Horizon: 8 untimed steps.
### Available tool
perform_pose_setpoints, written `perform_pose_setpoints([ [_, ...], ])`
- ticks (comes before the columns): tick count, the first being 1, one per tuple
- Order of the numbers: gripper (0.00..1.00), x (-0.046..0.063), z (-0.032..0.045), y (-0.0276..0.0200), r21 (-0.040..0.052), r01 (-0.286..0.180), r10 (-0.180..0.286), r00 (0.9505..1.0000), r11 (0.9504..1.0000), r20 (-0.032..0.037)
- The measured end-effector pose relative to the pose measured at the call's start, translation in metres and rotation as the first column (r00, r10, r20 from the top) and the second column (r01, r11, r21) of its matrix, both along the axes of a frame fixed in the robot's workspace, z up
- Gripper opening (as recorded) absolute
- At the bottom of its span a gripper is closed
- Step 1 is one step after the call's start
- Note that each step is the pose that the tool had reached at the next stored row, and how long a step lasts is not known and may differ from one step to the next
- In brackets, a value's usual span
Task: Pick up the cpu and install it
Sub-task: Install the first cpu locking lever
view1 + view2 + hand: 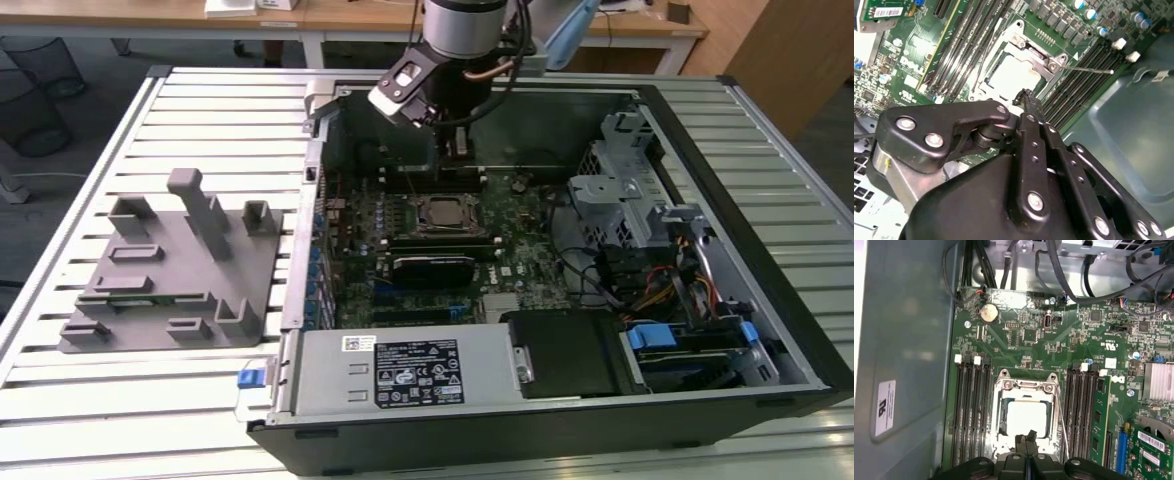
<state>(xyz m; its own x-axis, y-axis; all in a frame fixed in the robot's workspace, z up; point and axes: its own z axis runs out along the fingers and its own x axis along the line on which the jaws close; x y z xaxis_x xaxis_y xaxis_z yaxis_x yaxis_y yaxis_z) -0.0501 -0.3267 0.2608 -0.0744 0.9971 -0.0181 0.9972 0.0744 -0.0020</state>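
Well, the gripper (455, 158) hangs inside the open computer case (787, 300). Its two black fingers are pressed flat together with nothing between them. In both wrist views the fingertips (1030, 440) (1029, 107) meet along a thin line, with no gap and no load.

The cpu (445, 213) lies flat in its socket on the green motherboard (521, 215), pale metal top upward, with the metal socket frame (1026, 385) around it. In the exterior view it sits at six o'clock from the gripper and near it, toward ten o'clock from the middle of the case. In both wrist views the cpu (1026, 415) (1013, 76) shows just beyond the closed tips, which overlap its nearest edge in the picture. Whether they touch it cannot be told.

A thin lever wire (1063, 425) runs beside the frame. Rows of black memory slots (971, 410) flank the socket on two sides.

In the exterior view a black ribbed module (427, 268) lies just beside the socket at six o'clock from the cpu. A silver box with a black-and-white label (400, 370) fills the case's seven o'clock corner. At three o'clock from the cpu stands a metal drive cage (627, 190) with bundled cables (654, 295) below it. The grey fixture (174, 260) rests on the slatted table (134, 410) at nine o'clock from the case, apart from it, with upright posts and shallow recesses on its top
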Motion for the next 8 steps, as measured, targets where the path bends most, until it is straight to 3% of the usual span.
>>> perform_pose_setpoints([
  [4,0.11,-0.0003,-0.0003,0.0000,-0.0007,-0.059,0.059,0.9983,0.9983,0.0001],
  [8,0.11,-0.0004,-0.0009,0.0000,-0.0007,-0.131,0.131,0.9914,0.9914,0.0002],
])
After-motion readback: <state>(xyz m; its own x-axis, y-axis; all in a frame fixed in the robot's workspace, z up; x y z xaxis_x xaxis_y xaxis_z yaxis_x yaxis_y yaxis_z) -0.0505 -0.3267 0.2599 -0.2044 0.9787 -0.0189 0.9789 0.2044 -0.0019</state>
